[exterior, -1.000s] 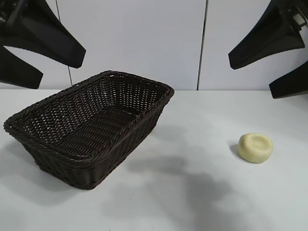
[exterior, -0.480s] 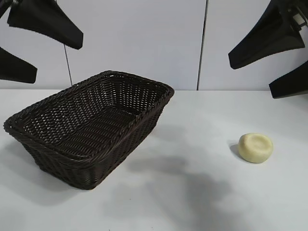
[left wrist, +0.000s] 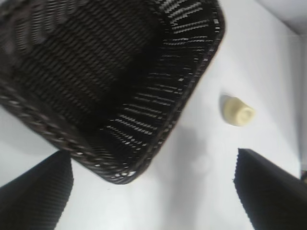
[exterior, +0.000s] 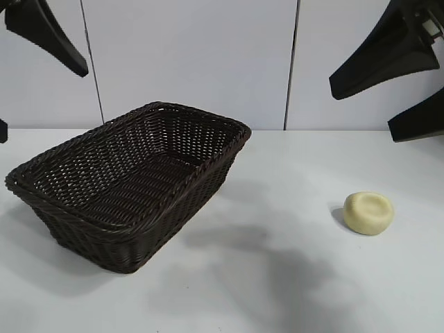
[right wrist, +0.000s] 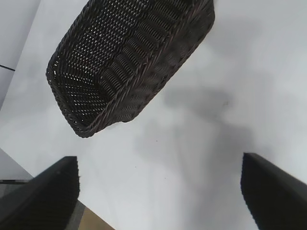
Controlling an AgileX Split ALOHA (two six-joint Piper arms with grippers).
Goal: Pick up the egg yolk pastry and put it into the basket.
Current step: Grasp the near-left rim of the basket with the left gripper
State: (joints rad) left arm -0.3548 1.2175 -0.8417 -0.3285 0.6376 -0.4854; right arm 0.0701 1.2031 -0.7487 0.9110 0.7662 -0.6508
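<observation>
The pale yellow egg yolk pastry [exterior: 368,213] lies on the white table at the right; it also shows in the left wrist view [left wrist: 237,111]. The dark brown wicker basket [exterior: 132,177] stands empty at the left, seen too in the left wrist view [left wrist: 105,72] and the right wrist view [right wrist: 129,62]. My left gripper [exterior: 28,76] is open, high at the upper left above the basket's left end, partly out of view. My right gripper [exterior: 395,90] is open, high at the upper right, well above the pastry.
A white wall with vertical seams [exterior: 293,66] stands behind the table. The white table top [exterior: 277,277] lies between basket and pastry. The table's edge [right wrist: 72,211] shows in the right wrist view.
My left gripper has swung up and to the left, its fingers leaving the view. The right gripper, basket and pastry have not moved.
</observation>
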